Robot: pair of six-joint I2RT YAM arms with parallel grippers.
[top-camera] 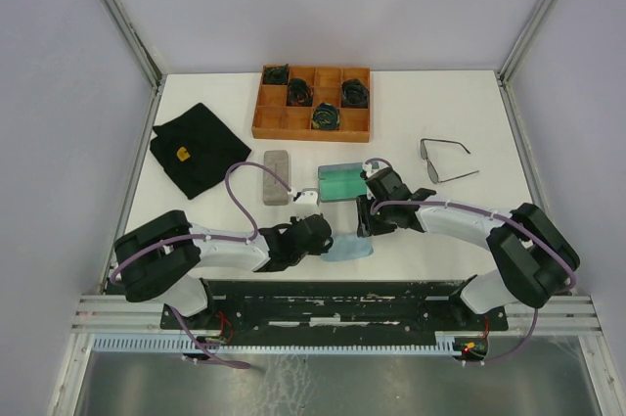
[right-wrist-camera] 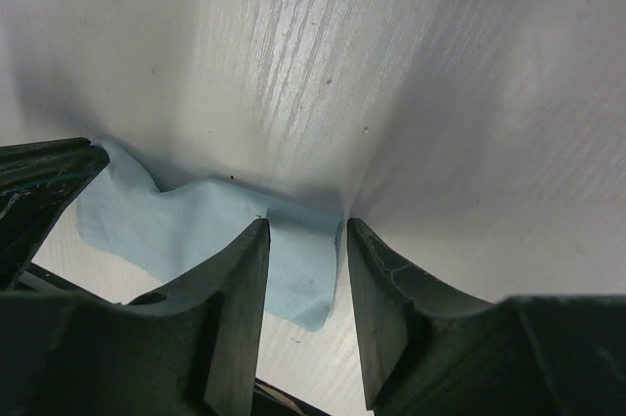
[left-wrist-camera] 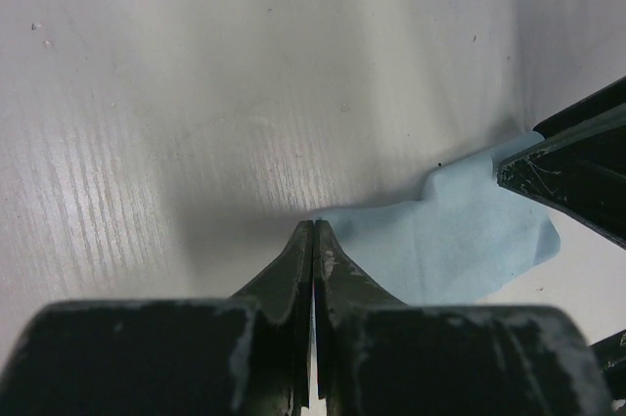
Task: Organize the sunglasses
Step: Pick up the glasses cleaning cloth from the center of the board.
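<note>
One pair of sunglasses [top-camera: 445, 161] lay unfolded on the right of the table [top-camera: 469, 103], well apart from both arms. It looked light, thin and easily bent, so I'd have pinched it at the bridge or a hinge, never the lenses. The left gripper [left-wrist-camera: 314, 228] was clenched at the edge of a blue cloth [left-wrist-camera: 460, 230]. The right gripper [right-wrist-camera: 305, 230] stood parted astride the cloth's corner, grasping nothing.

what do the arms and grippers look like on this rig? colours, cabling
Both alike: left arm and right arm have white link shells with bulky black joint housings. A purple cable loops loosely along each. The left gripper and right gripper are black, with tapered fingers scuffed whitish at the edges.
</note>
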